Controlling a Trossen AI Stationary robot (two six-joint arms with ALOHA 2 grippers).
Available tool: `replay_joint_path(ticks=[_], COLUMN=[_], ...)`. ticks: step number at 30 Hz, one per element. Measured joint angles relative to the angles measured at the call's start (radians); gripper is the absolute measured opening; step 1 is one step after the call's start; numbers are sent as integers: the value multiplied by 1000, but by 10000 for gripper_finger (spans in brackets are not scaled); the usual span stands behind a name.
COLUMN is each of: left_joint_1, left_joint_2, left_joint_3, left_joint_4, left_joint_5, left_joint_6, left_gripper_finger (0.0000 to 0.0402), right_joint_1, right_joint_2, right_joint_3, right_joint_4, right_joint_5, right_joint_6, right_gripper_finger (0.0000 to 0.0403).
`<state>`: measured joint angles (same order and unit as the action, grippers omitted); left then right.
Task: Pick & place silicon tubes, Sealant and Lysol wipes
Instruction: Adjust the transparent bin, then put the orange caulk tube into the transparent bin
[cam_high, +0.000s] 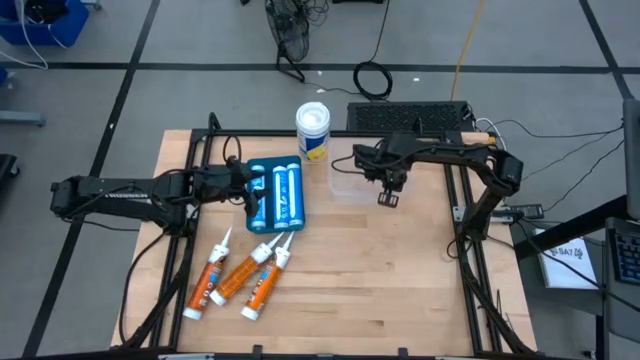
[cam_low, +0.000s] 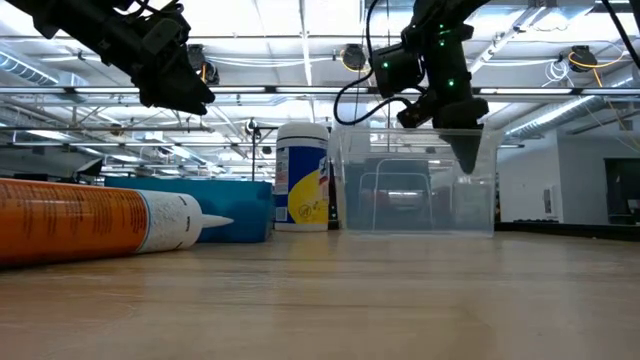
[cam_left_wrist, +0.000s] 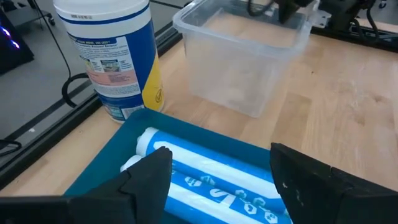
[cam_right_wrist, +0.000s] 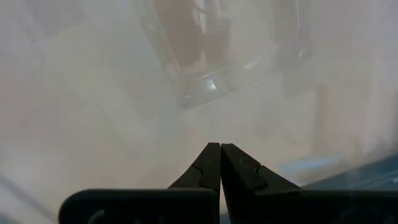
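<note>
Left gripper (cam_left_wrist: 214, 180) hovering spread above blue tubes (cam_left_wrist: 211, 180), tube ends cut off. Right gripper (cam_right_wrist: 220, 163) pressed together inside clear tub (cam_high: 345, 184), surroundings blurring.

You lose the orange tube (cam_low: 90, 222) past the low view's edge, clear tub (cam_right_wrist: 205, 68) blurred at right wrist.

No legible text on labels.

Clear plastic tub (cam_high: 347, 181) on wooden table (cam_high: 380, 280), black keyboard (cam_high: 408, 116) behind
</note>
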<state>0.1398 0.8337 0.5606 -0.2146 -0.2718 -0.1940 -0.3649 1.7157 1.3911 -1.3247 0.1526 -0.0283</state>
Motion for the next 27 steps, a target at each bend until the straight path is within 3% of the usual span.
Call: replay_joint_path(ticks=[9, 17, 23, 27], left_joint_1=[0, 0, 0, 0], left_joint_2=[0, 0, 0, -1], left_joint_3=[0, 0, 0, 0], left_joint_4=[0, 1, -16, -79], left_joint_5=[0, 0, -4, -11], left_joint_6=[-2, -55, -74, -145], left_gripper_finger=[256, 270, 267, 268], right_joint_1=[85, 150, 227, 298], right_joint_2=[0, -26, -135, -235], right_joint_3=[0, 0, 0, -9], right_joint_4=[-15, 21, 267, 559], right_joint_5=[19, 392, 574, 546], right_joint_6=[-25, 12, -106, -245], right_gripper_finger=[0, 0, 0, 0])
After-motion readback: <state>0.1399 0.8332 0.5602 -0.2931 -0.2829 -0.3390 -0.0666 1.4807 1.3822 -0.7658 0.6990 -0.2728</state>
